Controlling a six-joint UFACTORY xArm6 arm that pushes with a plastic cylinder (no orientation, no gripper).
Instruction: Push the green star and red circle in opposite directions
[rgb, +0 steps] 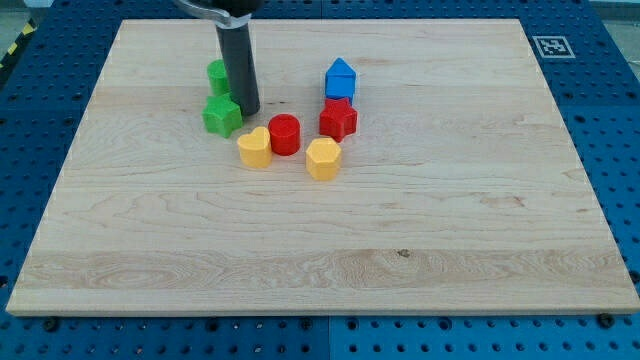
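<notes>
The green star (221, 115) lies on the wooden board at the upper left of the block cluster. The red circle (285, 134) stands to its right and slightly lower, between a yellow heart (255, 148) and a yellow hexagon (323, 158). My tip (248, 109) is down on the board just right of the green star, touching or nearly touching its right edge, and up-left of the red circle. The rod partly hides a second green block (217, 76) above the star.
A red star (338, 119) sits right of the red circle, with a blue house-shaped block (341, 79) above it. The wooden board (400, 250) lies on a blue perforated table. A fiducial marker (549, 45) is at the board's top right corner.
</notes>
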